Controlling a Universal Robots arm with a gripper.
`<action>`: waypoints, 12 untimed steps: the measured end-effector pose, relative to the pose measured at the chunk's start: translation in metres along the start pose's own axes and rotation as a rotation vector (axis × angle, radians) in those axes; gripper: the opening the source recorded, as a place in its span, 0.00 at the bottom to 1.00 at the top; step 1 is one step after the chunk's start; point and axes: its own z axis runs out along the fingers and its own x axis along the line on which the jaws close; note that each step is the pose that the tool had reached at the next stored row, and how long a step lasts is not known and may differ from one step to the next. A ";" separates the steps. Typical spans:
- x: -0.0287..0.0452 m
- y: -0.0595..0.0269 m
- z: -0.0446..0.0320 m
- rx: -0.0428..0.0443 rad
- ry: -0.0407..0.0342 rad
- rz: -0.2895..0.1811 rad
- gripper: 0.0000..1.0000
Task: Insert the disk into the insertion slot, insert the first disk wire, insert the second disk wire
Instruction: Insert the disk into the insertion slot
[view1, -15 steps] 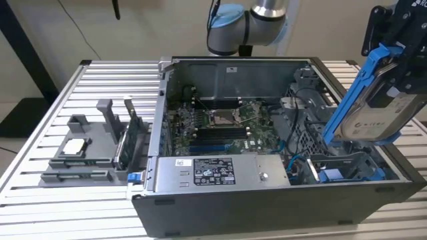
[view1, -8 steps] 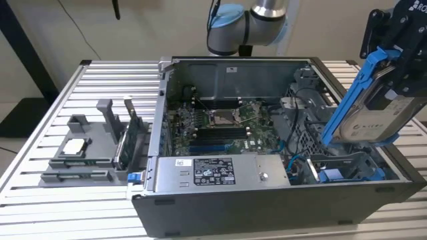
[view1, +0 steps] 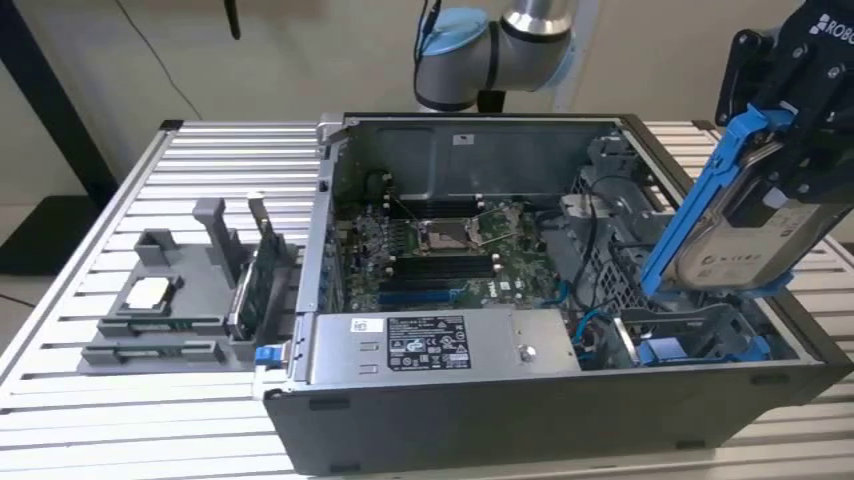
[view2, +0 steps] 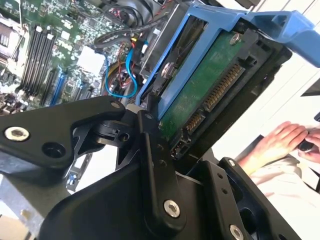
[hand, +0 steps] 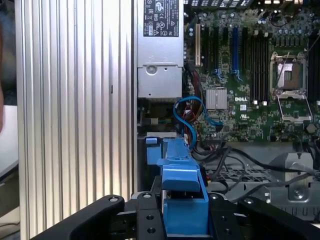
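- Your end effector (view1: 785, 175) is closed on the disk (view1: 745, 240) and holds it by its blue carrier, tilted, above the open computer case (view1: 534, 430).
- In the exterior view, the insertion slot (view1: 687, 338) is at 6 o'clock from the disk, near it.

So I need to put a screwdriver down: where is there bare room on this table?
Bare slats on the table behind the grey parts holder, and in front of it, at the exterior view's left of the case. Crowded: inside the case around the motherboard, and over the insertion slot, where the tool holds the disk.
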 end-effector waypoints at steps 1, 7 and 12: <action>0.0000 0.0000 0.0008 0.0000 0.0000 0.000 0.33; 0.0000 -0.0002 0.0058 0.0000 0.0003 0.000 0.33; 0.0000 -0.0004 0.0096 0.0000 0.0007 0.000 0.33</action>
